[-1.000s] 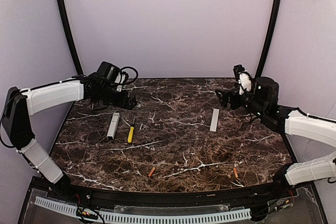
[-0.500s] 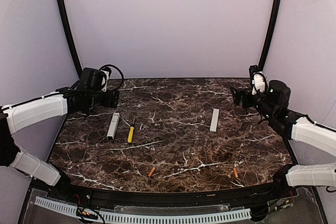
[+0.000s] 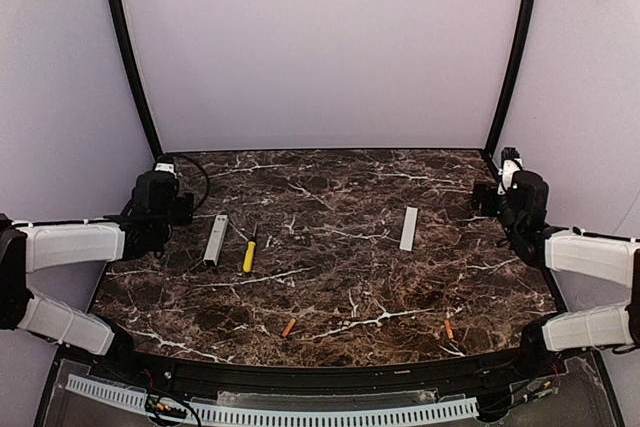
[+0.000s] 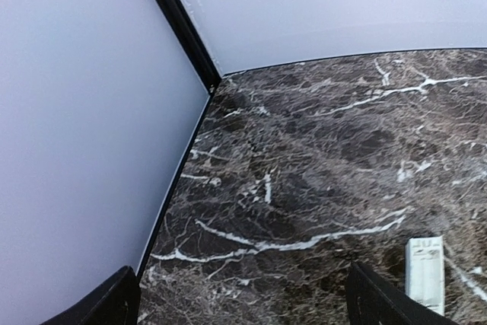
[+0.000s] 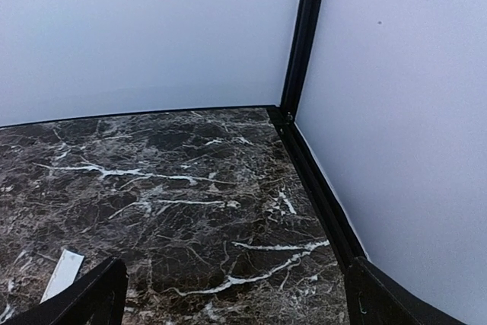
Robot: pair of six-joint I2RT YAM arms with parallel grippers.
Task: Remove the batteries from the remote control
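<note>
Lying beside remote control (image 3: 215,239), screwdriver (image 3: 249,251), left gripper (image 4: 243,306) spread, right gripper (image 5: 232,294) spread

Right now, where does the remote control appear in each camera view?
Top external: remote control left of centre, beside the screwdriver.
Left wrist: remote control at bottom right, only one end showing.
Right wrist: not in it.
Shared landmark: the dark marble table.

The left gripper (image 3: 183,209) now sits drawn back to the left edge of the table (image 3: 330,277). The right gripper (image 3: 484,199) has pulled out to the right edge.
</note>
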